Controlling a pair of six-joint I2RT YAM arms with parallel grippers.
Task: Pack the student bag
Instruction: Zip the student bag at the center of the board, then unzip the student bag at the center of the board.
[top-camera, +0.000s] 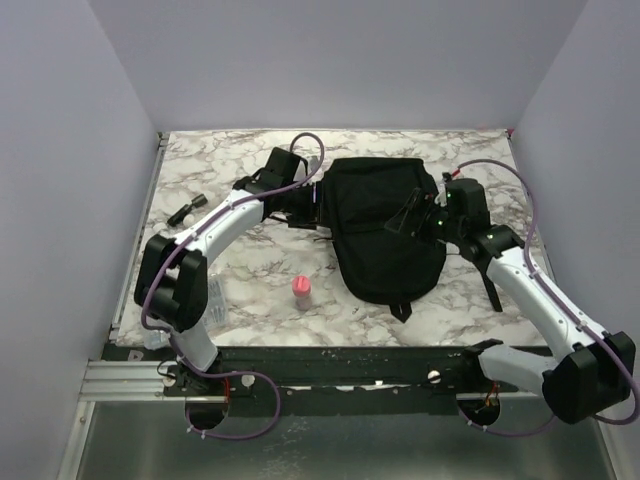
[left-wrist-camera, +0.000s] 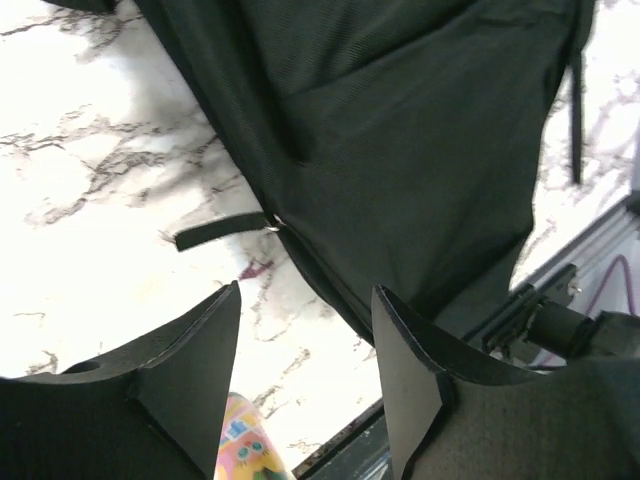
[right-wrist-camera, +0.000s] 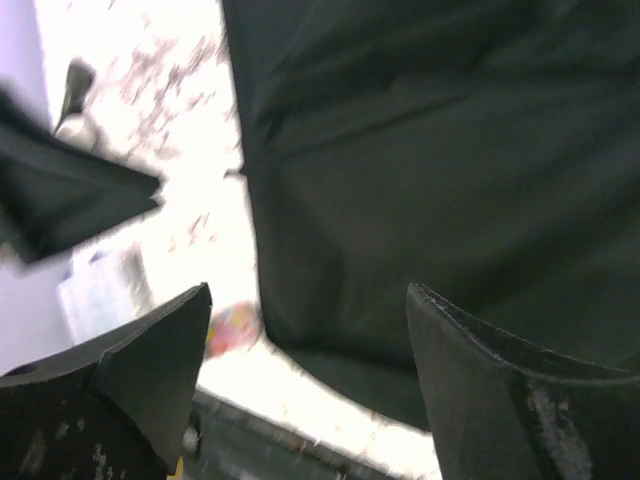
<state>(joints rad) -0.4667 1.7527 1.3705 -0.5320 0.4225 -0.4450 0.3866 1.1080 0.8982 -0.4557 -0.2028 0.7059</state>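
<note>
The large soft black fabric backpack (top-camera: 385, 225) lies on the white marbled table (top-camera: 250, 270), the left gripper (left-wrist-camera: 306, 290) and right gripper (right-wrist-camera: 308, 288) at its sides both parted, grasping nothing.

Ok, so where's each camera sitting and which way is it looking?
Top: above and behind, looking down at the table, bag and bottle; left arm and right arm show whole.
Left wrist: on the left arm, facing bag edge and table, between the open fingers of the left gripper.
Right wrist: on the right arm, blurred, facing the bag, between the open fingers of the right gripper.
Shared: all three show bag and bottle.
</note>
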